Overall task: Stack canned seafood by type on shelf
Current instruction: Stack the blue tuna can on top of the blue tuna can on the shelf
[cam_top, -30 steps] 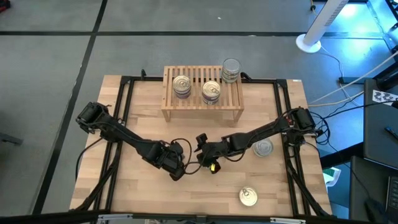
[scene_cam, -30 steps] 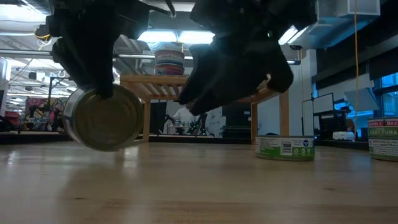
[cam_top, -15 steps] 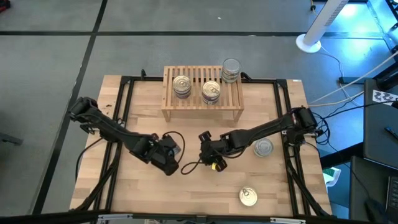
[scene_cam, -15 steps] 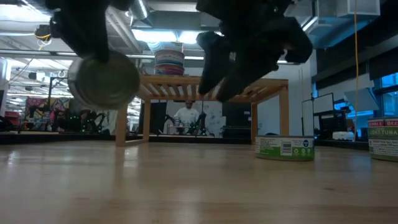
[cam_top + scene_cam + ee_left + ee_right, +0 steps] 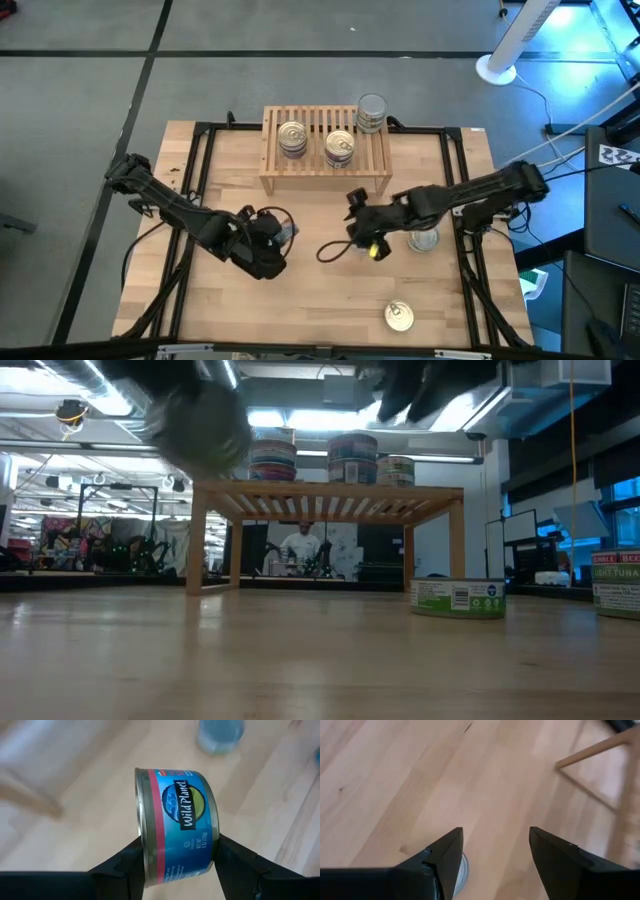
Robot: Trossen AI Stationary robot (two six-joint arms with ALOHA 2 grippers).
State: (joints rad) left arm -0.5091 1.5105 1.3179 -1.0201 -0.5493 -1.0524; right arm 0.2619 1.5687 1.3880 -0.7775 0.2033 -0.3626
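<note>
My left gripper is shut on a tin of canned seafood with a blue label, held in the air over the table's middle left; it shows blurred in the low view. My right gripper hangs open over a tin on the table right of centre, with nothing between its fingers. The light-wood shelf stands at the far middle. On its slatted top stand two gold-lidded stacks and a silver-lidded stack. My left gripper pinches the tin between its two fingers, one on each flat end: the rimmed end and the opposite end. The fingers slant down from the table's left side. The tin lies on its side in the hold, lifted clear of the table.
A silver-lidded tin stands on the table under my right arm, and a gold-lidded one near the front edge; the low view shows the silver-lidded one at the far right, beside the tin under my right gripper. Black frame rails run along the table's sides.
My left gripper has risen with the tin, from just above the table to about the height of the shelf top, and has tipped somewhat. My right gripper, open throughout, has risen faster and drawn toward the table's right and far side, away from the left gripper.
</note>
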